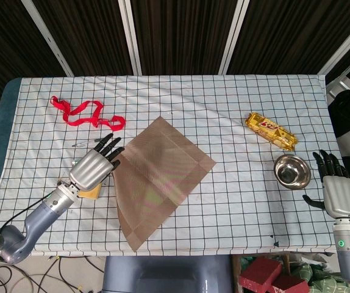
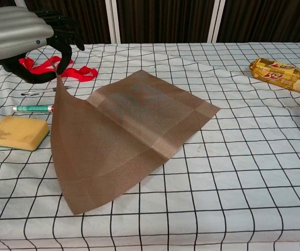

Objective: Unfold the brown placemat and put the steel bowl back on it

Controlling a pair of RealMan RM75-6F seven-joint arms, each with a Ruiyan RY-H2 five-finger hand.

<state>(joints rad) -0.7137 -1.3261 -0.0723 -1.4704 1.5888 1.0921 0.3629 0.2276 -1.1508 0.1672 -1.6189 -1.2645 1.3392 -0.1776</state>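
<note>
Left hand (image 1: 94,166): raised above the surface, pinching one corner of the brown placemat (image 1: 157,177) and lifting it.
Brown placemat: partly unfolded, slanted up to the held corner, its far part lying flat near the middle of the checked surface (image 1: 236,207).
Right hand (image 1: 336,192): at 3 o'clock from the placemat by the surface edge, fingers spread, holding nothing.
Steel bowl (image 1: 292,171): upright on the cloth, just beside the right hand, well apart from the placemat.
Yellow sponge (image 2: 16,132): under the left hand.
Red-capped marker (image 2: 33,109): beyond the sponge.
Red ribbon (image 1: 83,113): at 11 o'clock.
Gold snack packet (image 1: 271,130): at 2 o'clock, beyond the bowl.
</note>
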